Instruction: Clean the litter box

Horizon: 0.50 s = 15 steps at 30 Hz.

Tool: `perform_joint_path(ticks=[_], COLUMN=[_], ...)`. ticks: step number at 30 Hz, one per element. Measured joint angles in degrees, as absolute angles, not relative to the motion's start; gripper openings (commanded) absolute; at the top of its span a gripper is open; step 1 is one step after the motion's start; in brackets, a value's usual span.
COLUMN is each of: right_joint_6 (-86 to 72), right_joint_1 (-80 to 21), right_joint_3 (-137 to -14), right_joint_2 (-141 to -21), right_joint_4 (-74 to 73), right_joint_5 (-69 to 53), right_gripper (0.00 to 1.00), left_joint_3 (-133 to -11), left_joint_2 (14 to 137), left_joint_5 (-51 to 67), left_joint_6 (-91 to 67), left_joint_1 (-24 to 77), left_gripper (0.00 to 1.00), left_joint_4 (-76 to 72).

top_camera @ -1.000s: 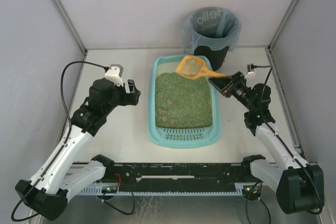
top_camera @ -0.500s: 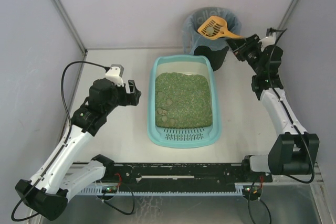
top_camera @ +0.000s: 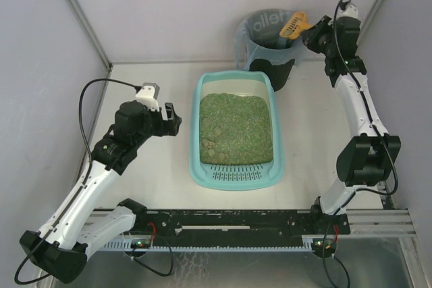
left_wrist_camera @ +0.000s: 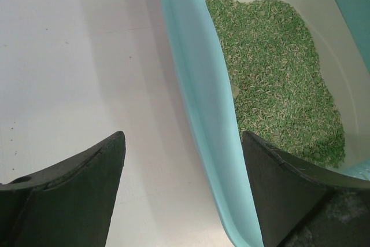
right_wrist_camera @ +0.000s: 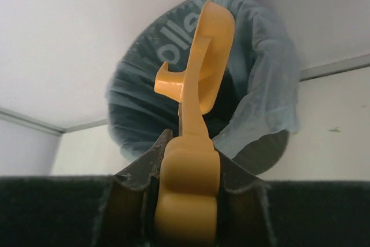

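My right hand (top_camera: 310, 31) is clenched on the handle of the orange scoop (top_camera: 293, 25), raised at the far right corner, with the scoop's slotted head over the right side of the black bin (top_camera: 273, 72). Through my right wrist camera the handle sits pinched between both fingers of that hand (right_wrist_camera: 186, 163). The scoop (right_wrist_camera: 201, 67) is turned on edge above the bin's grey-blue bag (right_wrist_camera: 263, 85). I cannot tell whether anything lies in the scoop.

My left hand (top_camera: 174, 121) is released, fingers spread and holding nothing. It hovers high over the table (top_camera: 145, 85), just beside the left long wall of the litter box (top_camera: 194, 136). From above, a strip of bare table shows between them. In the left wrist view the box wall (left_wrist_camera: 196, 85) runs up between my two dark fingers, with my left hand (left_wrist_camera: 182, 146) open around that line of sight and the white table (left_wrist_camera: 75, 56) to the left.

The litter box lies in the middle of the table, long side running away from me and the bin just beyond its far right corner. It is a light-teal tray with rounded corners and a broad rim. A slotted ledge (top_camera: 236, 175) crosses its near end. Green grainy litter (top_camera: 236, 126) fills most of the floor, leaving a pale bare band at the far end. Close up, the litter (left_wrist_camera: 272, 67) is a mix of green and pale grains. A few rounded lumps (top_camera: 212, 145) sit in its near left part.
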State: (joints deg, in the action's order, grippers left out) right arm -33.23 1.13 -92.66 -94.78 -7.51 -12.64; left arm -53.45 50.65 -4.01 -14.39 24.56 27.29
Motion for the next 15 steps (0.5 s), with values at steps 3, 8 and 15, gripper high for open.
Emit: perform_joint_path(ticks=[3,8,15], right_joint_6=[-25.8,-12.2,5.1], right_joint_1=[-1.1,-8.2,-16.5], right_joint_3=[-99.5,-104.6,-106.9], right_joint_2=[-97.5,-98.0,-98.0], right_joint_4=[-14.6,-20.6,-20.6], right_joint_5=[-7.5,3.3,16.3], right_gripper=[0.00,0.00,0.00], left_joint_3=[-53.5,-53.5,-53.5], left_joint_2=[50.8,51.1,51.4], left_joint_5=[-3.8,-3.8,-3.7], left_joint_6=[-14.4,-14.4,-14.4], left_joint_1=[24.5,24.4,24.4], left_gripper=[0.85,0.85,0.85], left_joint_4=[27.3,27.3,27.4])
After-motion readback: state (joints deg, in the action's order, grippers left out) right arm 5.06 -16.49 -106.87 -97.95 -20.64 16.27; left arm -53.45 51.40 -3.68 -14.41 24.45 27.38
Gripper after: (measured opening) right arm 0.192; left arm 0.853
